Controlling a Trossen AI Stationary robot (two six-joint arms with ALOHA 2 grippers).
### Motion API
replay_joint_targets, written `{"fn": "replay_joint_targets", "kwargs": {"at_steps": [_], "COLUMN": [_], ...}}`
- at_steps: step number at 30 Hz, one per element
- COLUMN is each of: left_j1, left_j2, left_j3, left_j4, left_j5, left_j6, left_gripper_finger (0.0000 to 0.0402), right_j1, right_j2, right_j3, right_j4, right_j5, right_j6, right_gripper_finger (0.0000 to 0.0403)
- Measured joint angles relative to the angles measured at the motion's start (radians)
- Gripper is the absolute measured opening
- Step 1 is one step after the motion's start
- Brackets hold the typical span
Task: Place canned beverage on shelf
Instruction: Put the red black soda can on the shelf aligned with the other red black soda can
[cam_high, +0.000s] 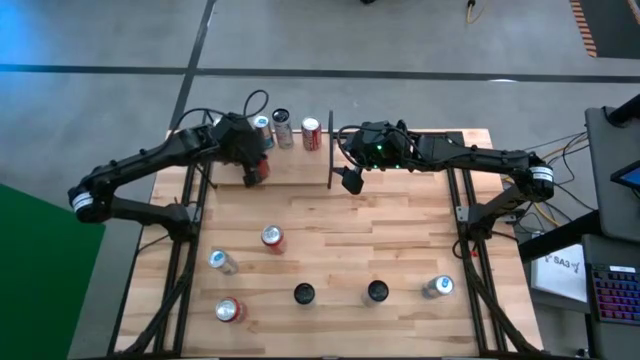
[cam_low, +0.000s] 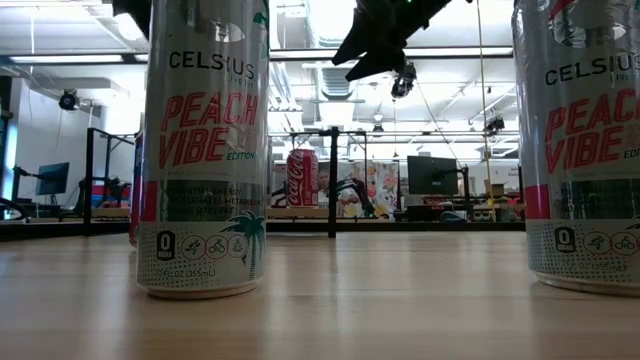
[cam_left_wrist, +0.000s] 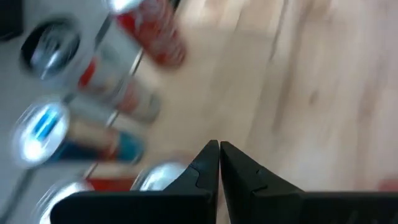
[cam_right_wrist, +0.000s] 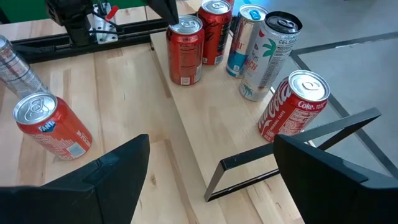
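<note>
shelf (cam_high: 300, 165) below left gripper (cam_high: 258, 172), fingers shut

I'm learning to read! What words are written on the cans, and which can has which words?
"CELSIUS", "PEACH VIBE", "EDITION": near silver can in the low view.
"CELSIUS", "PEACH VIBE": second silver can at that view's right edge.
"Coca-Cola": red can far back on the shelf.
"Coke": red can beside the divider rod.
"FAN": tilted red can.
Small print on every can: too small to read.
Left wrist view: too blurred to read.
</note>
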Motion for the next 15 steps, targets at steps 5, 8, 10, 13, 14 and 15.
{"fn": "replay_joint_targets", "kwargs": {"at_steps": [5, 8, 10, 13, 14, 15], "left_j1": [-0.004, -0.004, -0.004, -0.004, -0.003, -0.003], "left_j2": [0.058, 0.104, 0.132, 0.165, 0.176, 0.183], "left_j3": [0.0, 0.0, 0.0, 0.0, 0.0, 0.0], "left_j4": [0.099, 0.094, 0.087, 0.087, 0.087, 0.087], "left_j5": [0.008, -0.042, -0.105, -0.177, -0.189, -0.192], "left_j6": [-0.115, -0.144, -0.159, -0.167, -0.169, -0.17], "left_gripper_finger": [0.0, 0.0, 0.0, 0.0, 0.0, 0.0], "right_j1": [0.0, 0.0, 0.0, 0.0, 0.0, 0.0], "right_j2": [0.0, 0.0, 0.0, 0.0, 0.0, 0.0], "right_j3": [0.0, 0.0, 0.0, 0.0, 0.0, 0.0], "right_j4": [0.0, 0.0, 0.001, 0.001, 0.001, 0.001], "right_j5": [0.0, 0.0, 0.0, 0.0, 0.0, 0.0], "right_j6": [0.005, 0.009, 0.017, 0.017, 0.017, 0.017], "right_gripper_finger": [0.0329, 0.0329, 0.0329, 0.0329, 0.0329, 0.0329]}}
